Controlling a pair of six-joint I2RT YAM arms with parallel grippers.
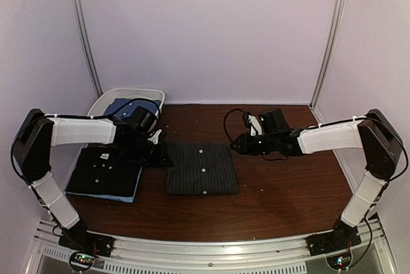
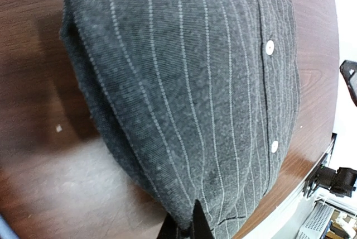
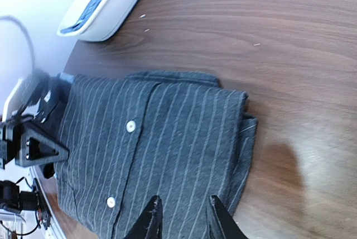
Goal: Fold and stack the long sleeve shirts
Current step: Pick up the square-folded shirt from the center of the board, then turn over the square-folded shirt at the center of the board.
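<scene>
Left gripper (image 2: 192, 225): clamped on the pinstriped shirt's (image 1: 202, 168) edge, arm reaching low over the stack.
Right gripper (image 3: 184, 219): jaws partly apart, empty, hovering at the opposite edge.
Table (image 1: 282, 191): pinstriped shirt folded, centre.
Tub (image 1: 102, 101): blue shirt (image 1: 122, 106) inside, unfolded.
Stack: black shirt (image 1: 102, 166) on a light blue shirt (image 1: 128, 197).
Remaining: probably stacking the pinstriped shirt.

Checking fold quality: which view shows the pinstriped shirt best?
Top external: the whole folded pinstriped shirt shows, all four edges. Left wrist shows it close up, top cropped; right wrist shows most of it, bottom cropped.
</scene>
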